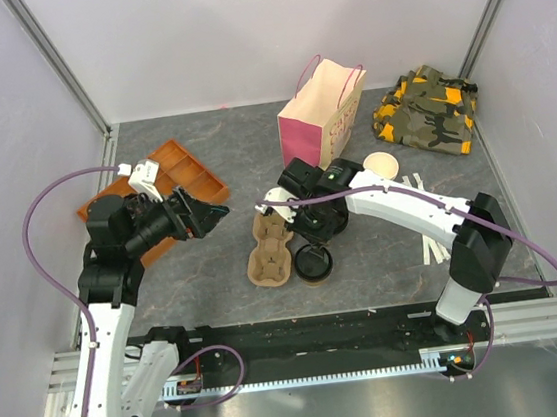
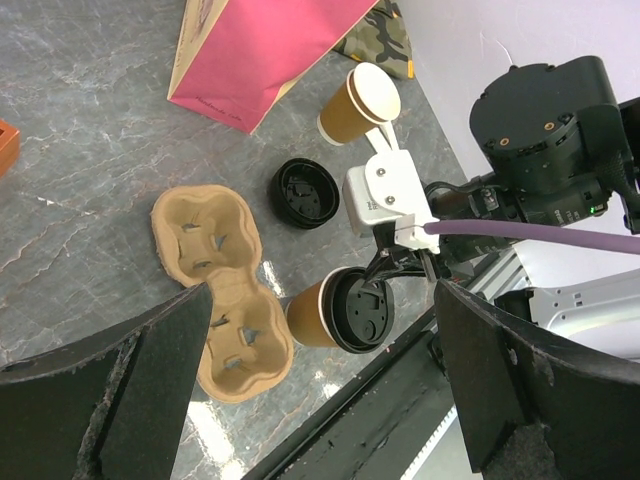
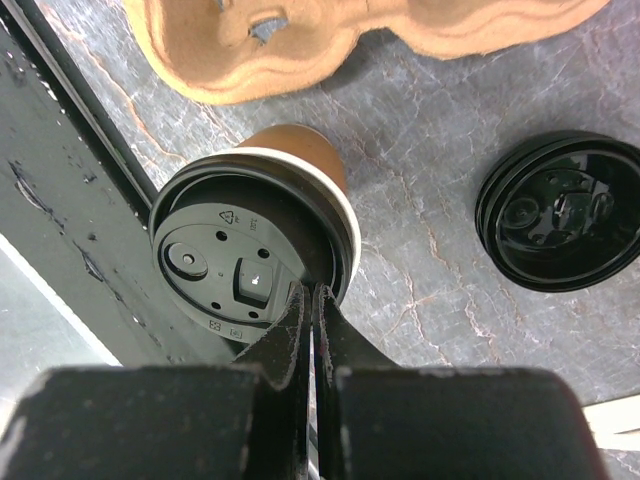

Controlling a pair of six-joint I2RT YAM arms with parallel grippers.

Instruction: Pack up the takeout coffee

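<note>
Two tools: my right tool (image 3: 312, 300), closed tight, presses the lid (image 3: 225, 265) of the takeout coffee (image 3: 295, 150) at the 6 o'clock edge of the table (image 1: 241, 147); my left tool (image 1: 209, 214) gapes empty. Lidding seems unfinished; next I'd seat it, then regrip.

takeout coffee (image 1: 314, 265): from above, far rim under the right arm's (image 1: 399, 205) fingertips.
loose black lid (image 3: 560, 222): hidden beneath that arm in the top view.
cup carrier (image 3: 200, 50): cut by the right wrist view's top edge.
orange tray (image 1: 193, 168): near end behind the left arm (image 1: 136, 235).
pink paper bag (image 2: 260, 50): top cropped in the left wrist view.
white strips (image 1: 432, 246): too small to identify.
</note>
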